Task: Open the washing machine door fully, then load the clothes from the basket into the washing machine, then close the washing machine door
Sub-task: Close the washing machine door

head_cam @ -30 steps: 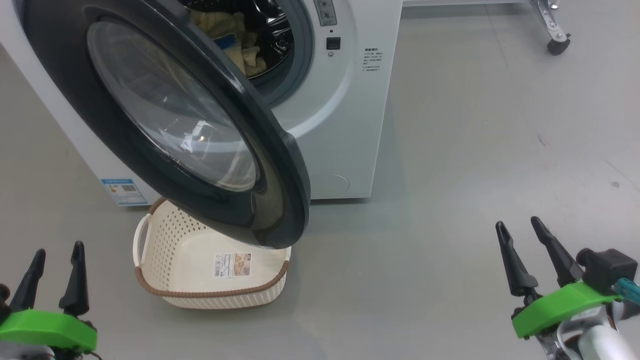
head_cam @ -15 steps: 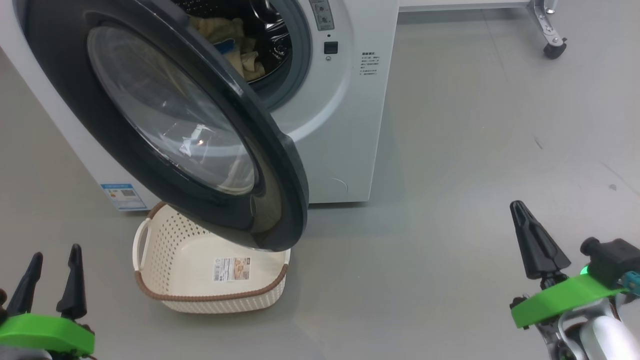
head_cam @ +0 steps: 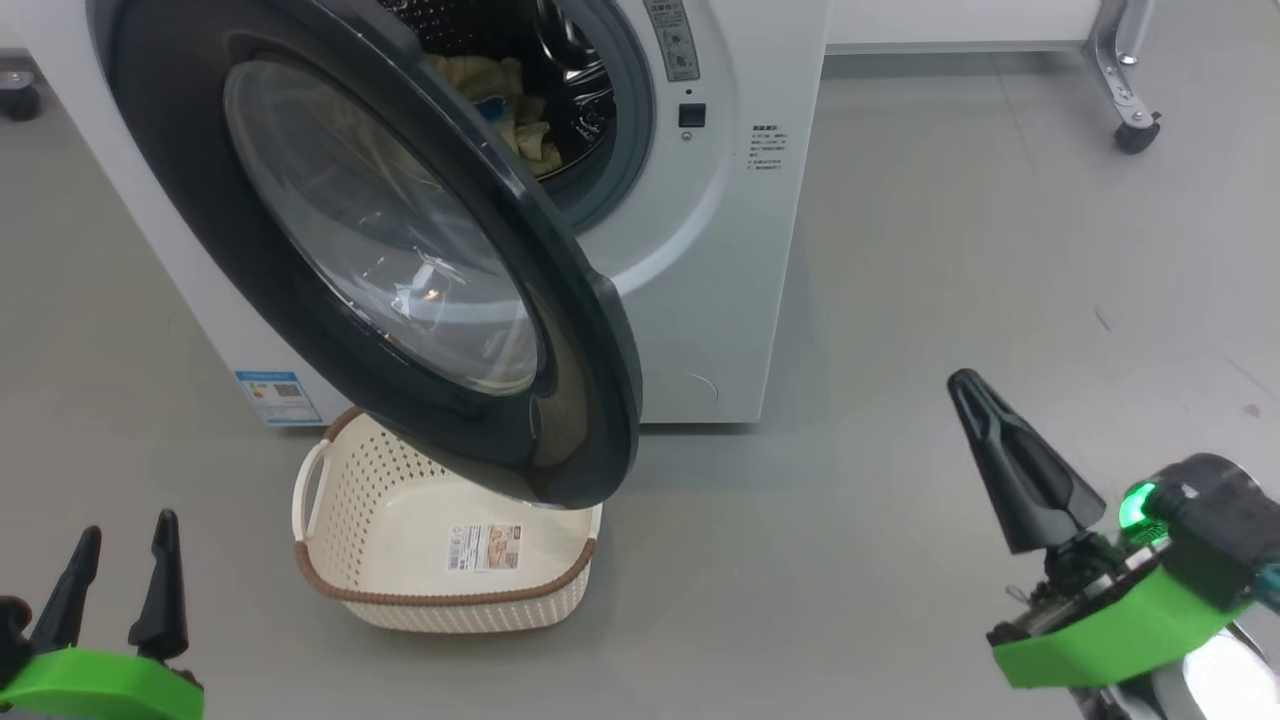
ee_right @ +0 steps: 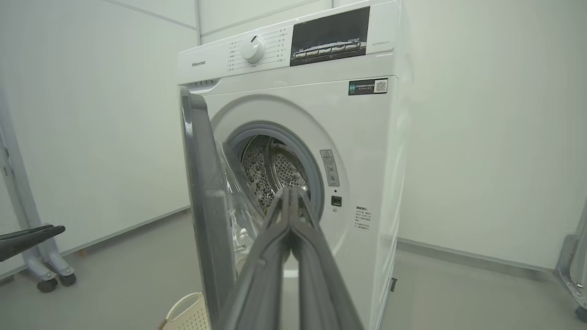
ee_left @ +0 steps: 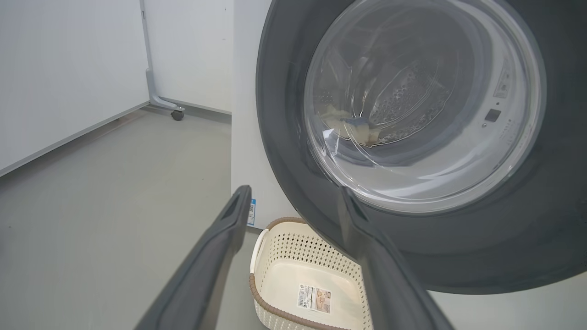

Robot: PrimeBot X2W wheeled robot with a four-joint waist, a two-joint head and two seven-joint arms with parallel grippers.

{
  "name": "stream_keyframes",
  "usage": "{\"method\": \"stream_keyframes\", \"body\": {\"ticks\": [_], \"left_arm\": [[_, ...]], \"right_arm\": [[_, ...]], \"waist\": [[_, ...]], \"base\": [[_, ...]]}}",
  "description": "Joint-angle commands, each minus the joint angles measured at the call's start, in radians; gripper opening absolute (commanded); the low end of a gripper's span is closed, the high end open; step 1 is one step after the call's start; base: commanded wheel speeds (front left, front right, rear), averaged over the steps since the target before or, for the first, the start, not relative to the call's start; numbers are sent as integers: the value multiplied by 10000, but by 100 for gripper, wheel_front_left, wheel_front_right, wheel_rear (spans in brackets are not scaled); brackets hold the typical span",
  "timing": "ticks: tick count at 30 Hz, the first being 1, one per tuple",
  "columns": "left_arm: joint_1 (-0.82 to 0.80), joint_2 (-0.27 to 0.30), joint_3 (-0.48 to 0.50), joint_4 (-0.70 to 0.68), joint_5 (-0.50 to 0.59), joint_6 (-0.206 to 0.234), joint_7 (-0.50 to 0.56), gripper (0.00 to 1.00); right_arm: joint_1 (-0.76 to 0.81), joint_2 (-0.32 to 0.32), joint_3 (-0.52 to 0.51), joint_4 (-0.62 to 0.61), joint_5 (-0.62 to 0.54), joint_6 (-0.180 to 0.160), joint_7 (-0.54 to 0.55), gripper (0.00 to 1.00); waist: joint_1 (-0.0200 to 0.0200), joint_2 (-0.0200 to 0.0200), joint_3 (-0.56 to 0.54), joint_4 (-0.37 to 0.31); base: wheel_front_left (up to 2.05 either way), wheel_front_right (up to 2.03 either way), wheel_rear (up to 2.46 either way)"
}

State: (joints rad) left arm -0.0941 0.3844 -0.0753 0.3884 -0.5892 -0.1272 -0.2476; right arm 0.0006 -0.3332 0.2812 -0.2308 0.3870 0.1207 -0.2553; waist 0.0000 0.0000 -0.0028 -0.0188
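The white washing machine (head_cam: 710,250) stands at the top of the head view, its black-rimmed glass washing machine door (head_cam: 390,260) swung out towards me. Pale yellow clothes (head_cam: 500,85) with a blue piece lie inside the steel drum. Below the door sits the cream basket (head_cam: 400,490), holding nothing but its label. My left gripper (head_cam: 120,545) is open at the lower left, apart from everything. My right gripper (head_cam: 968,385) is shut on nothing at the lower right. In the right wrist view the shut right gripper (ee_right: 291,192) points at the drum opening, with the door (ee_right: 202,183) edge-on.
Grey floor spreads to the right of the machine. A wheeled frame leg (head_cam: 1135,120) stands at the far right and a caster (head_cam: 20,100) at the far left. White walls rise behind the machine. Another frame leg (ee_left: 176,113) stands by the wall.
My right gripper went from open to shut and has risen and drifted left in the head view. The camera has shifted a little. The left gripper stays open.
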Motion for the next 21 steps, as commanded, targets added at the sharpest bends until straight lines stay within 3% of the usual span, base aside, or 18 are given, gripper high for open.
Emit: {"method": "stream_keyframes", "body": {"ticks": [1,9,21], "left_arm": [[-355,281,382,-268,89,-34,-141,100],[-622,116,21,-233,98,-34,-141,100],[-1117,-9,-497,-149,43,-35,-141,100]], "right_arm": [[-523,-397,401,-478,82,100,-40,0],[-1681,-929,2444,-1030,292,100,603,0],[-3870,-660,5722,-123,1130,100,824,0]], "waist": [[0,0,-45,138],[0,0,-94,617],[0,0,-61,1310]], "base": [[0,0,0],[0,0,0],[0,0,0]]}}
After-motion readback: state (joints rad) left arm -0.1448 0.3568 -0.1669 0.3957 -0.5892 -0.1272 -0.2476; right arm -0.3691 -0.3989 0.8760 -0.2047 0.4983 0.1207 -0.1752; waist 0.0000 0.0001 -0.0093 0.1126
